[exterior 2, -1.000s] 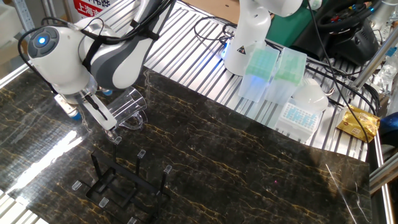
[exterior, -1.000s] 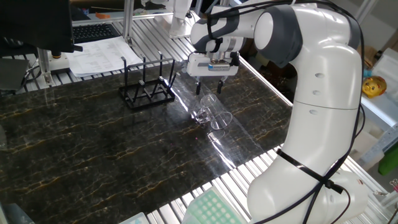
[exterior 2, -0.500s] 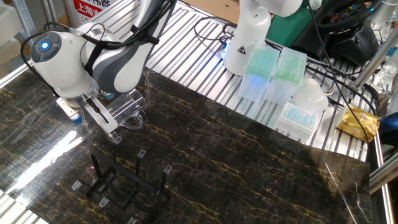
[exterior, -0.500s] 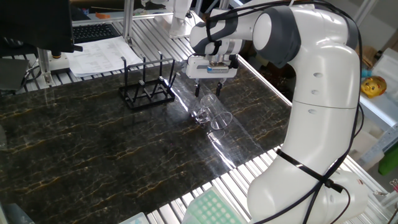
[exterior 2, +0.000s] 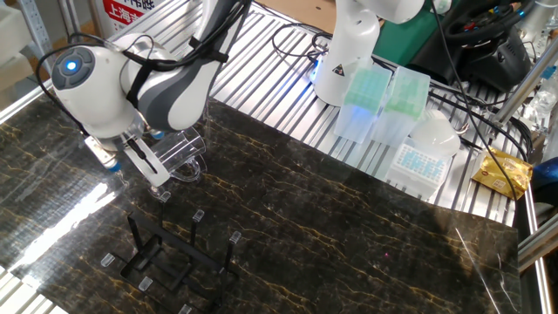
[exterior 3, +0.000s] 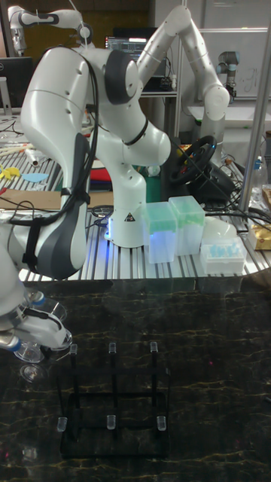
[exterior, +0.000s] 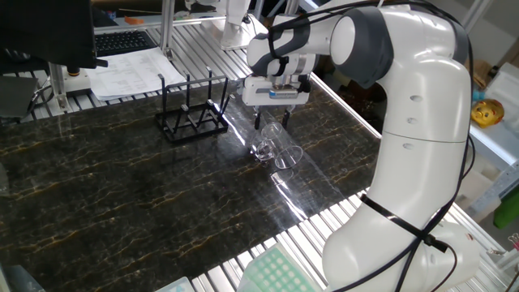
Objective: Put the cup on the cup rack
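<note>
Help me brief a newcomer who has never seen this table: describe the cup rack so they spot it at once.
On the dark marble table, look beside the clear glass cup under the end effector. The cup rack is the only black wire frame, with thin upright pegs.

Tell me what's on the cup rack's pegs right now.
Nothing: the cup rack pegs stand bare in all views. The cup lies on its side on the table beside it, under the pincer.

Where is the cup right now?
In one fixed view the cup lies on its side on the dark table, right of the black rack and directly beneath the claw.
</note>
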Robot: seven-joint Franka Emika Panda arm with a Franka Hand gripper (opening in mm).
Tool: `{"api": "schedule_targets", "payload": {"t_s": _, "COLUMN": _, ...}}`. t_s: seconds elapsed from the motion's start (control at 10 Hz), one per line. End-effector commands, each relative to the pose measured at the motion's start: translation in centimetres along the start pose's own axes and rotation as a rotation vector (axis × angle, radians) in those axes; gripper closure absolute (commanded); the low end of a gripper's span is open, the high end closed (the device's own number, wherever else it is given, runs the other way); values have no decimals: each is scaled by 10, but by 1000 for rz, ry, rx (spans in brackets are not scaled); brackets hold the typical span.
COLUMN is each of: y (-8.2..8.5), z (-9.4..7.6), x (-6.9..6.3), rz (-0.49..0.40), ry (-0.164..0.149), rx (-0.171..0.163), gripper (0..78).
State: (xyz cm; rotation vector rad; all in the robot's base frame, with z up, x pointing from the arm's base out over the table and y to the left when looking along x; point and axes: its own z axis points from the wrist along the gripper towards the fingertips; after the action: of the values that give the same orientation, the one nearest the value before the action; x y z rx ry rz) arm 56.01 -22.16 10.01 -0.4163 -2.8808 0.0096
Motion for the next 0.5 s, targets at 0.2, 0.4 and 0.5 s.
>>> {"api": "schedule_targets", "payload": {"t_s": 0.2, "y": -1, "z": 1, "x": 0, "rz": 3, "ry": -1, "rx": 9, "gripper": 1}}
{"api": "schedule_targets", "payload": {"t_s": 0.4, "y": -2, "z": 9, "x": 1, "rz": 6, "ry": -2, "rx": 11, "gripper": 1}}
{"api": "schedule_targets", "payload": {"t_s": 0.5, "y": -3, "z": 12, "x": 1, "rz": 4, "ry": -3, "rx": 16, "gripper": 1}}
